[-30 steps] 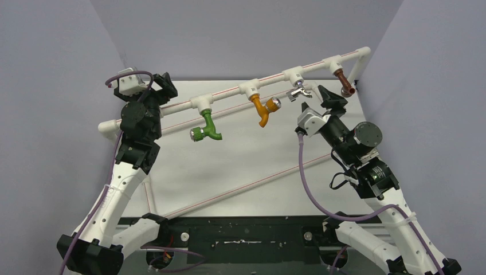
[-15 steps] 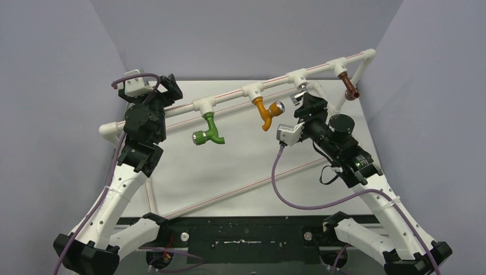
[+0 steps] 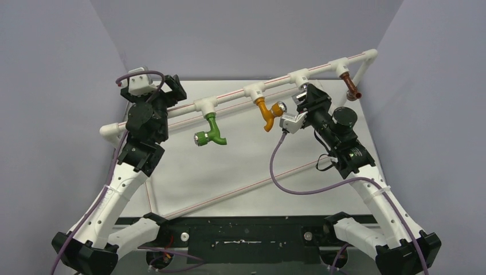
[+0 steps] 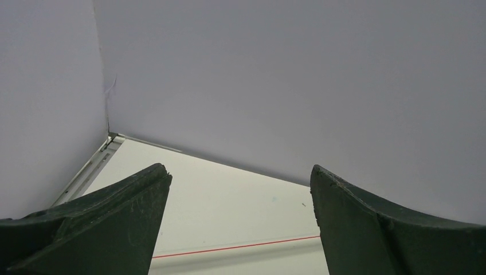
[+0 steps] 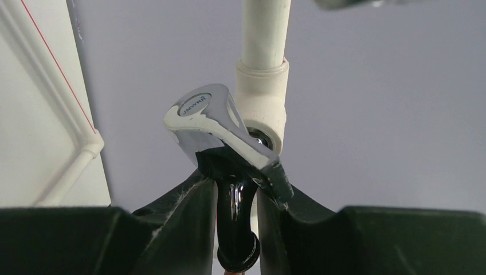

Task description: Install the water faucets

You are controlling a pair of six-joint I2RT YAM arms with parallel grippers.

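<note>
A white pipe rail (image 3: 232, 97) carries four faucets under its tee fittings: green (image 3: 212, 130), orange (image 3: 265, 114), chrome, and brown (image 3: 349, 87). My right gripper (image 3: 309, 96) is shut on the chrome faucet (image 5: 203, 112), with its fingers (image 5: 189, 212) pinching the dark spout. The faucet's base sits at the mouth of a white tee (image 5: 262, 91). In the top view the gripper hides most of this faucet. My left gripper (image 3: 172, 86) is by the rail's left end. Its jaws (image 4: 238, 169) stand wide apart and hold nothing, and a red-striped pipe (image 4: 240, 249) crosses below them.
A lower white pipe (image 3: 240, 189) with a red stripe lies diagonally on the table. Grey walls close in on the left, back and right. The rail's right end turns down at an elbow (image 3: 369, 55) near the right wall.
My right gripper has moved down from beside the chrome faucet and closed on its spout, with the wrist turned. The rail's right end has shifted slightly to the right. The left arm has barely shifted.
</note>
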